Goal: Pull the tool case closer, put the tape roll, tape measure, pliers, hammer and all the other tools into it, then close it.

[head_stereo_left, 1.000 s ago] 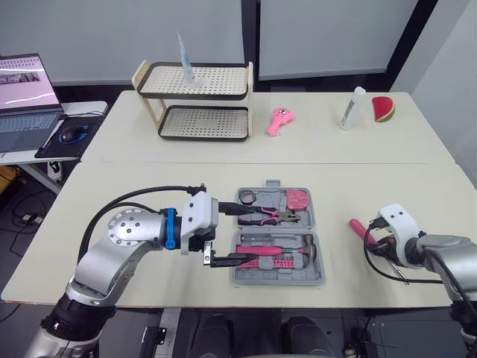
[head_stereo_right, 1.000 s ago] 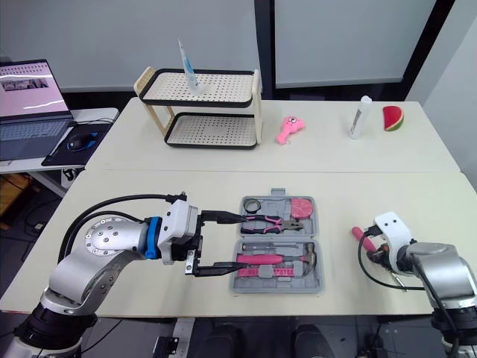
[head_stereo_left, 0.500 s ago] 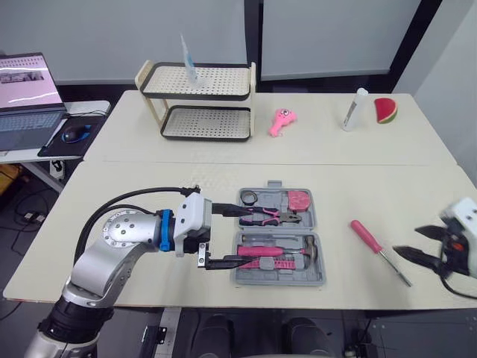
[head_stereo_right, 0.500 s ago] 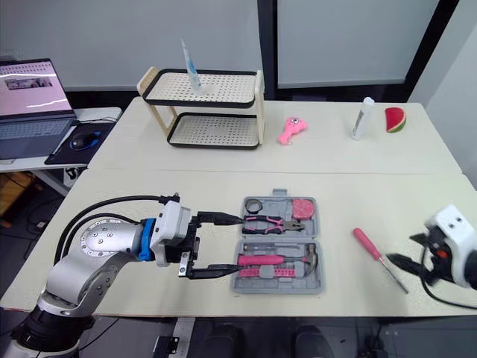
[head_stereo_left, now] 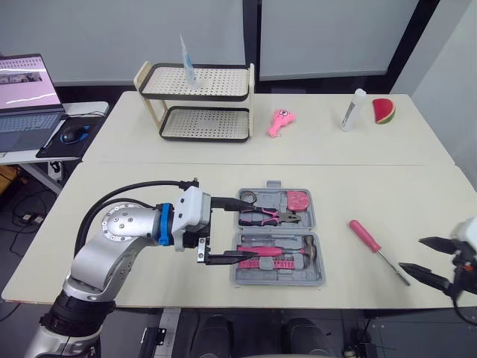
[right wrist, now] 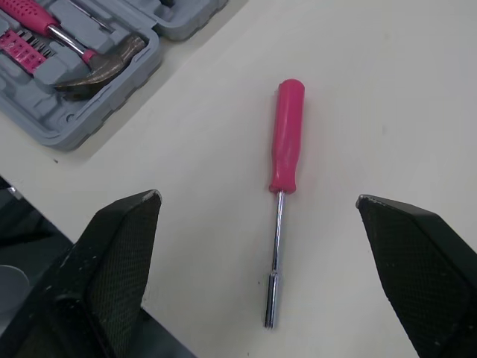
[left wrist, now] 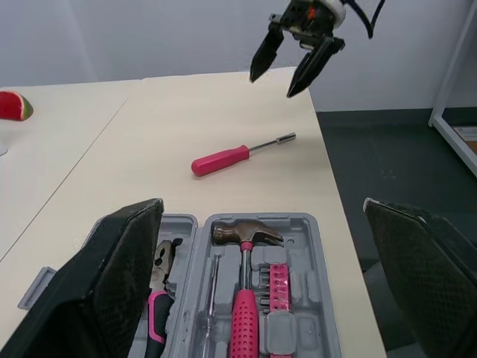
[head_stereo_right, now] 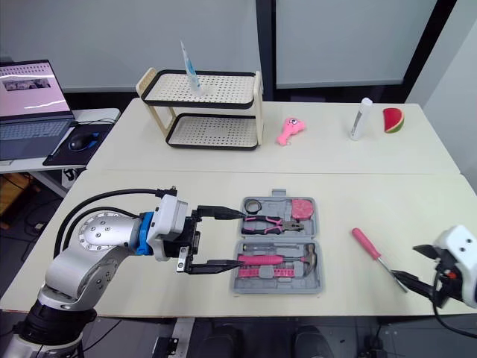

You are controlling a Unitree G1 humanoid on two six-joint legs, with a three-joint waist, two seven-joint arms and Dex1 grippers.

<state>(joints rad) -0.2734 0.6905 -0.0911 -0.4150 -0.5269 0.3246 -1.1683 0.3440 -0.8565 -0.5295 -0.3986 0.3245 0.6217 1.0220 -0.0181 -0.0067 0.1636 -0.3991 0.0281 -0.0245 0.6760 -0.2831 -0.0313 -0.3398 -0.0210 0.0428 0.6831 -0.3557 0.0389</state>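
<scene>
Clearly apart from the screwdriver [head_stereo_left: 370, 239], the right tool [head_stereo_left: 411, 253] gapes wide.

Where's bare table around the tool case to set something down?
Bare: strip between tool case and screwdriver; stretch from the case back to the table seam. Crowded: case's left side, where the open left gripper reaches in; open right gripper hovers past the screwdriver.
</scene>
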